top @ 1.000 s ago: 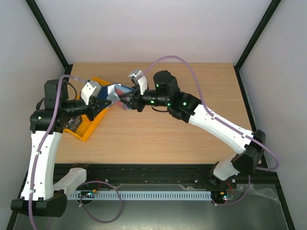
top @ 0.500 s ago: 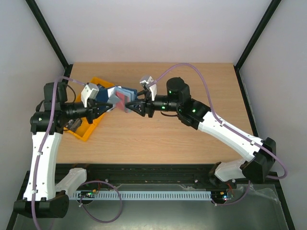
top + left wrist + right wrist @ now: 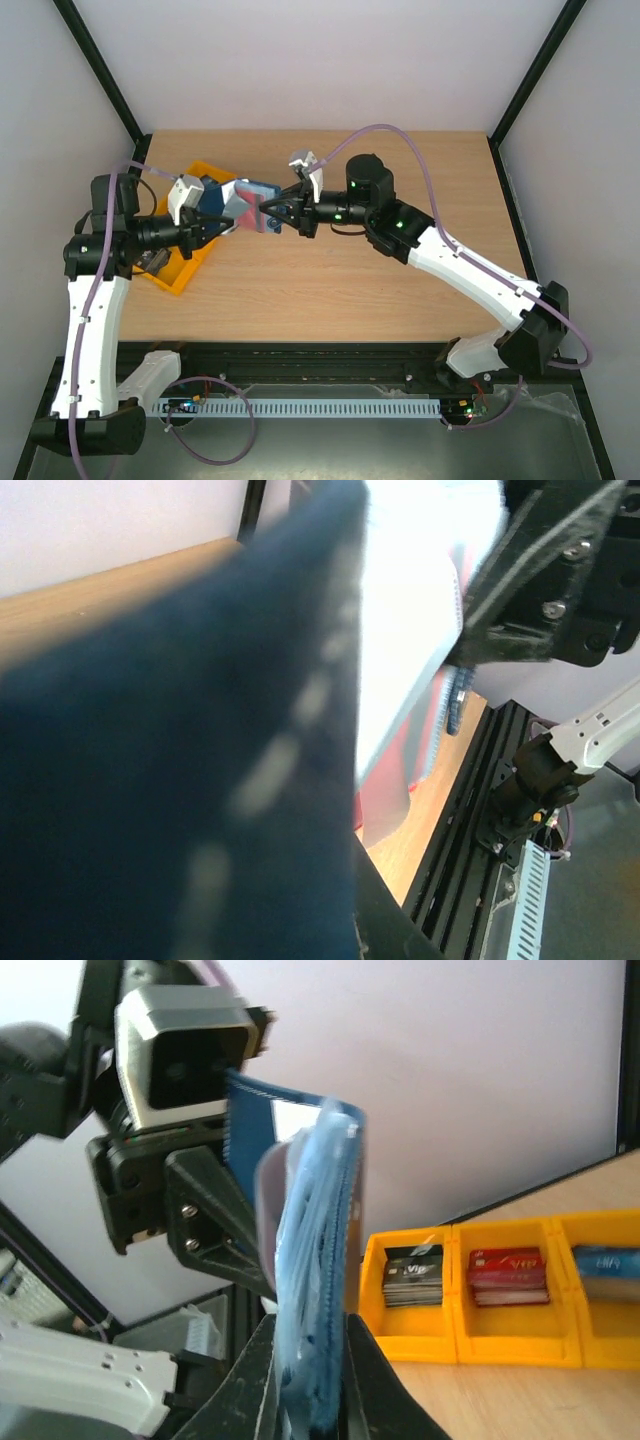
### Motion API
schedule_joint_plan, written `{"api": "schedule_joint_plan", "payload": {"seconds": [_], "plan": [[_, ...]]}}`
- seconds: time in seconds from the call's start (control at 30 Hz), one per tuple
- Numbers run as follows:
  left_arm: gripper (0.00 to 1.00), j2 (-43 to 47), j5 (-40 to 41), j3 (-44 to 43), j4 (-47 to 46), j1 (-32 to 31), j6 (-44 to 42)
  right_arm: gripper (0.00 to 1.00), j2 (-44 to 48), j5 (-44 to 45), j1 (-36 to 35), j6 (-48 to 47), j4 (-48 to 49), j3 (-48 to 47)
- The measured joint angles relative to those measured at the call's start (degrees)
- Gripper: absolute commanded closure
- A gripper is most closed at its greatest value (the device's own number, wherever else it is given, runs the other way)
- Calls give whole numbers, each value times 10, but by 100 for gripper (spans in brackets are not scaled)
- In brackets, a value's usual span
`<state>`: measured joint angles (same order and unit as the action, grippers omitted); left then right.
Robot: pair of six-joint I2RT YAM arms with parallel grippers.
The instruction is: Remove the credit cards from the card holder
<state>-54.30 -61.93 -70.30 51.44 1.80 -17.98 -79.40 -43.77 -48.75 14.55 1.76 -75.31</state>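
My left gripper (image 3: 208, 222) is clamped on the navy-blue folding card holder (image 3: 240, 203), left of centre in the top view and raised beside the orange plastic three-compartment tray (image 3: 178, 272). My right gripper (image 3: 300, 1385) is narrowed onto the holder's light-blue pocket edge. To do this well, I should pull straight along the pocket mouth and brace with the left. I cannot tell whether a card sits in that pinch. The credit cards are easy to pick out, stacked in the tray's compartments. My left wrist view is mostly blurred navy.
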Motion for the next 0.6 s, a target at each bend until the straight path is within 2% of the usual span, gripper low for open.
{"api": "schedule_joint_plan", "payload": {"seconds": [0.07,0.13,0.17,0.23,0.3,0.43,0.6], "plan": [[96,0,3,0,1,4,0,98,-9,-1,5,3,3,-3],[43,1,5,3,0,4,2,98,-11,-1,7,8,3,-3],[24,1,9,5,-4,4,6,98,-10,3,6,10,2,-3],[9,7,34,15,-31,4,24,98,-11,20,6,15,-2,-3],[2,16,99,32,-62,3,47,98,-12,56,4,26,-23,-7],[1,16,253,67,-105,4,71,98,-54,204,-2,68,-118,-77],[1,15,321,88,-126,3,79,98,-142,429,-26,85,-244,-195]]}}
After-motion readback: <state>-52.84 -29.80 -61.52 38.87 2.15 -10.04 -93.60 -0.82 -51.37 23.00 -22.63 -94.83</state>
